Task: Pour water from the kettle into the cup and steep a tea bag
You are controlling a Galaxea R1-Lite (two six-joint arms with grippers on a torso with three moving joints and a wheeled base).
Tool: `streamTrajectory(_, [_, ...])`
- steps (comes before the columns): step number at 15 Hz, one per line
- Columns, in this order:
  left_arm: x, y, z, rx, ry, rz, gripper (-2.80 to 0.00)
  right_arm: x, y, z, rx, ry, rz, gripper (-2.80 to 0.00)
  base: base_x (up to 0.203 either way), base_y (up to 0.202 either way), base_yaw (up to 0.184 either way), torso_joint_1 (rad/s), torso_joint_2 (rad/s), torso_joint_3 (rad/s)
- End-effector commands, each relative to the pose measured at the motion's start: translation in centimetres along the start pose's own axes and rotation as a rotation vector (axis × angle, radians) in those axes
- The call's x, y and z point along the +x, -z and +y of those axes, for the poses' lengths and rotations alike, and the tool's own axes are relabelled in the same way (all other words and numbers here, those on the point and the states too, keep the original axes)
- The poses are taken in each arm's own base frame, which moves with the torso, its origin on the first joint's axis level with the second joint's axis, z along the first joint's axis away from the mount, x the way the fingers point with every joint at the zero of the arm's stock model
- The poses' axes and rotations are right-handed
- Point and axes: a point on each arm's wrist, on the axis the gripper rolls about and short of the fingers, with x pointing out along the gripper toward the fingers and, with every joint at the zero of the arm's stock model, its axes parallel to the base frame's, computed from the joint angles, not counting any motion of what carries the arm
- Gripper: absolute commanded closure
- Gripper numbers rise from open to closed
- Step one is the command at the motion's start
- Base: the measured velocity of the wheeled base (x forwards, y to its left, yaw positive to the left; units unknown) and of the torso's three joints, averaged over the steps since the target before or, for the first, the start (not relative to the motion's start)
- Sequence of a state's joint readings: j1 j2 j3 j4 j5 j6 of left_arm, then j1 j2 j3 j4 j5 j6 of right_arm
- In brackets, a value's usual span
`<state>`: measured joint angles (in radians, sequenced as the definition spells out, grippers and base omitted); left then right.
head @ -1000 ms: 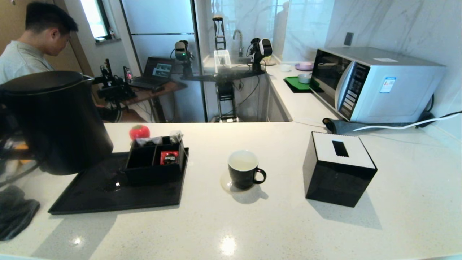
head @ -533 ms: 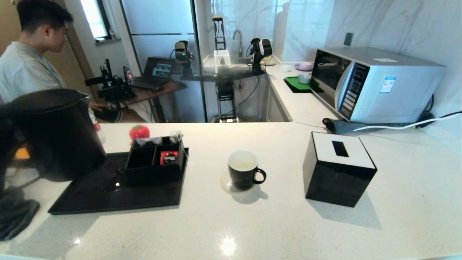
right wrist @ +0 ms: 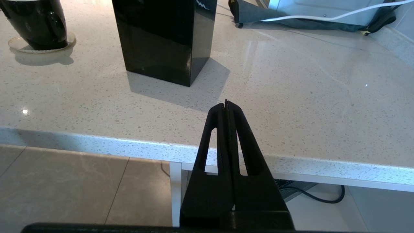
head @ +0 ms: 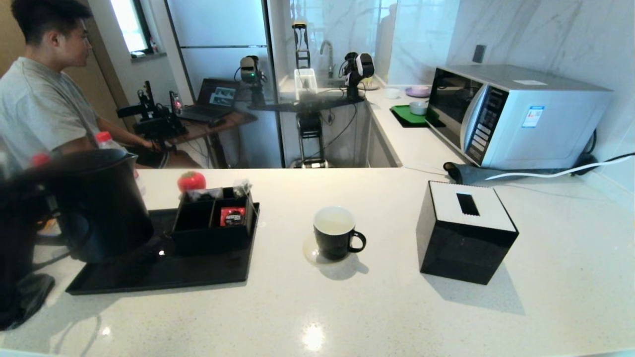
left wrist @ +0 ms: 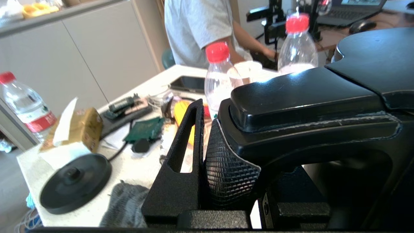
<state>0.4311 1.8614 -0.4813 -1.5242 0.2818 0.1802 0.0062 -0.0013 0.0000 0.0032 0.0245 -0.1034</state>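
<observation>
Gripping: the left gripper [left wrist: 207,142] is clamped on the loop handle of the kettle [head: 96,203], one textured finger pad [left wrist: 226,174] pressed against the handle's side.
Kettle: held upright at the robot's left, over the left end of the black tray [head: 163,272]; whether its base touches the tray cannot be told.
Cup [head: 335,233]: standing on a small round coaster [head: 310,252] on the white counter [head: 347,312], between the tray and the black tissue box [head: 466,233], handle turned toward the tissue box; white interior showing.
Compartment box [head: 213,220]: on the tray, just beside the kettle; a red-labelled sachet [head: 232,216] lies in one cell, a red tomato-shaped object [head: 191,181] sits behind it.
Tea bag: cannot be made out for certain among the box's contents.
Right gripper [right wrist: 226,105]: fingers pressed together, empty, parked off the counter's near edge, well apart from the cup.
Background: a microwave [head: 516,114] on the far right; a man in a grey shirt [head: 39,99] seated behind the counter at left; a round kettle base [left wrist: 76,183] and capped water bottles [left wrist: 218,77] in the left wrist view.
</observation>
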Motion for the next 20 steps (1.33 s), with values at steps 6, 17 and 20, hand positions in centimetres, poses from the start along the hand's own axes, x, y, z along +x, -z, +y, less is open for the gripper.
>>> streamTrajectory(6, [1.7, 3.4, -1.2, 0.007, 0.015, 0.063, 0.00, 0.0, 0.0, 0.0, -0.001, -0.001, 0.001, 0.00, 0.000, 0.000, 0.000, 0.000, 0.00, 0.000])
streamTrajectory(17, [4.2, 6.1, -2.6, -0.011, 0.055, 0.084, 0.00, 0.0, 0.0, 0.0, -0.001, 0.000, 0.001, 0.00, 0.000, 0.000, 0.000, 0.000, 0.00, 0.000])
streamTrajectory(20, [4.0, 6.7, -2.9, -0.013, 0.063, 0.106, 0.00, 0.0, 0.0, 0.0, -0.001, -0.002, 0.001, 0.00, 0.000, 0.000, 0.000, 0.000, 0.00, 0.000])
